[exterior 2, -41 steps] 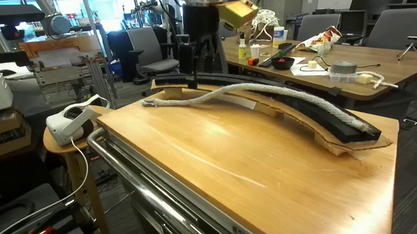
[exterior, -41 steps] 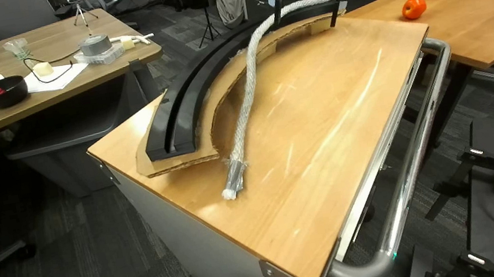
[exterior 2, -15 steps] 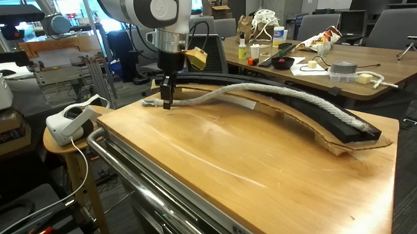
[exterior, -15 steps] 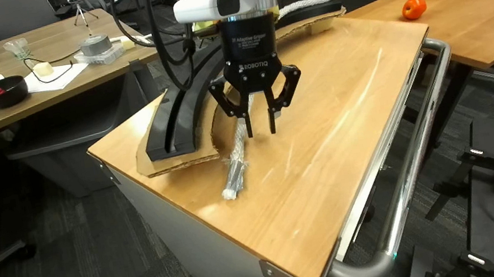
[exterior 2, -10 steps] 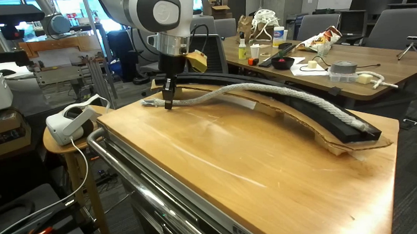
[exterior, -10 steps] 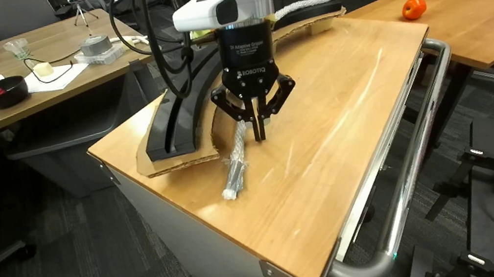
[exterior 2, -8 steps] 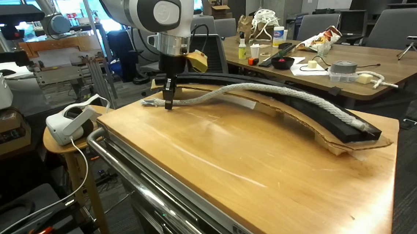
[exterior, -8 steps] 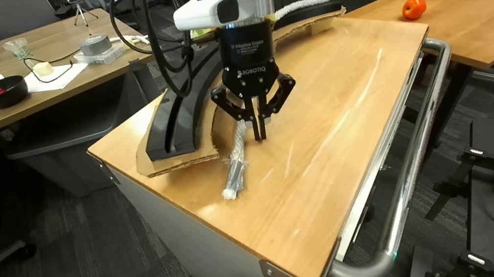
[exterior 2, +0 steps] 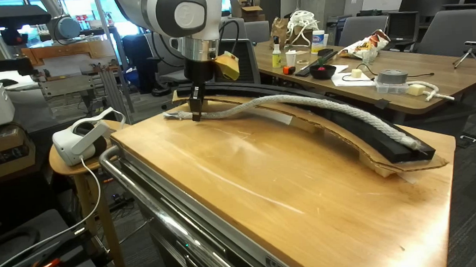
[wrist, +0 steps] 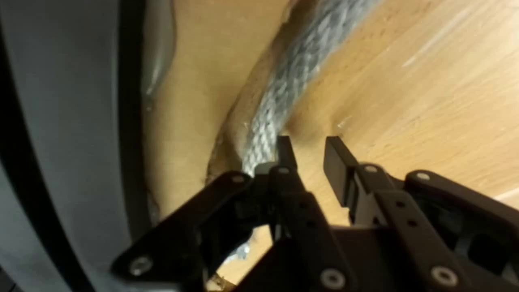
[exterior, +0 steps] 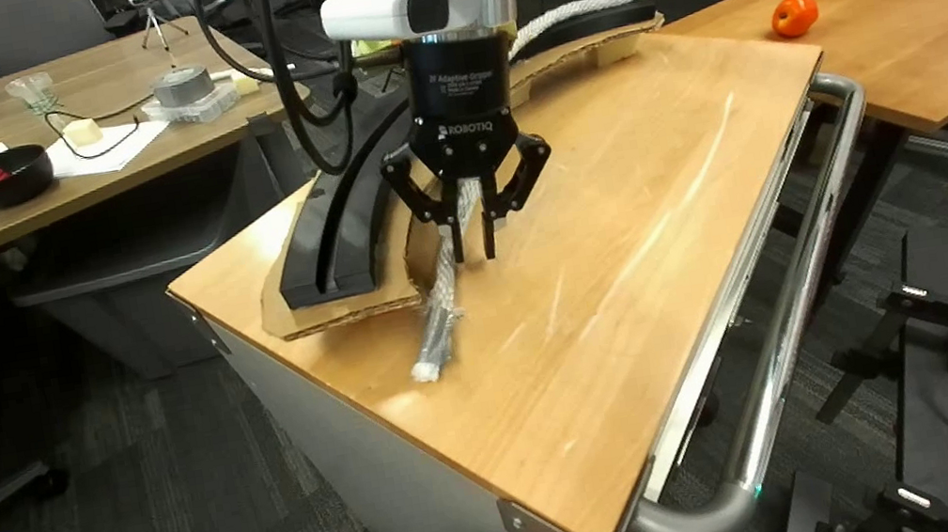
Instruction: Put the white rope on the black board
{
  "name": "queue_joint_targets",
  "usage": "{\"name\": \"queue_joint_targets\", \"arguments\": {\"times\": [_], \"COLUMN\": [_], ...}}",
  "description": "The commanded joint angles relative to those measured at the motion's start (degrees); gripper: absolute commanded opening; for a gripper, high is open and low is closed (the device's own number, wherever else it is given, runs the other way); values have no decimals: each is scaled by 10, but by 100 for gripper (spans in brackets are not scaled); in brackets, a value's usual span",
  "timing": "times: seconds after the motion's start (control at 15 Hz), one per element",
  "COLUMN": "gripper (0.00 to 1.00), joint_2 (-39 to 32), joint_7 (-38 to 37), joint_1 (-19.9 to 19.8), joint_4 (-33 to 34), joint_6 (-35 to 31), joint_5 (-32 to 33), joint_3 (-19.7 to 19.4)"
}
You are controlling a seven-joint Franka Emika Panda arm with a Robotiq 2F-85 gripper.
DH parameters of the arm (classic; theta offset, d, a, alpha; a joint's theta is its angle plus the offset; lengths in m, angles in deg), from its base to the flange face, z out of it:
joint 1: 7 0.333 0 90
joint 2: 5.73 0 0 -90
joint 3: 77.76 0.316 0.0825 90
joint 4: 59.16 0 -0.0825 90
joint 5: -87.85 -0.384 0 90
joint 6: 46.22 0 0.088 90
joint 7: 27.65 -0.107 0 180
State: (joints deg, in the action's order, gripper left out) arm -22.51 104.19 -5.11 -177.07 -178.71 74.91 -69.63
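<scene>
Claw: fingers apart; through the gap I see the worktop. Wrist view: the white braided rope runs just beside one finger, outside the gap; contact, I can't tell. In an exterior view, its taped end lies toward the worktop's near-left edge; the far end rests on the black grooved arc-shaped board, at the far edge.

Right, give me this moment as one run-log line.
white rope: one end on black board, other end off it, over wooden tabletop | hand: open beside white rope, not gripping it | status: unfinished
</scene>
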Motion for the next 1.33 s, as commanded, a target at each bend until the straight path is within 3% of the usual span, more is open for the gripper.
{"name": "queue_joint_targets", "arguments": {"times": [0.0, 0.13, 0.4, 0.53, 0.6, 0.73, 1.27], "gripper": [52, 47, 17, 12, 17, 16, 23], "joint_2": [-1, -3, -9, -16, -17, -13, 4], "joint_7": [7, 3, -10, -26, -30, -32, -3], "joint_1": [-4, -1, 3, 12, 14, 12, -22], "joint_4": [-1, -2, -3, -2, -3, -8, -42], "joint_6": [-41, -53, -80, -96, -103, -120, -185], "joint_5": [-3, 5, 18, 45, 55, 56, -18], "joint_3": [13, 15, 16, 12, 12, 18, 49]}}
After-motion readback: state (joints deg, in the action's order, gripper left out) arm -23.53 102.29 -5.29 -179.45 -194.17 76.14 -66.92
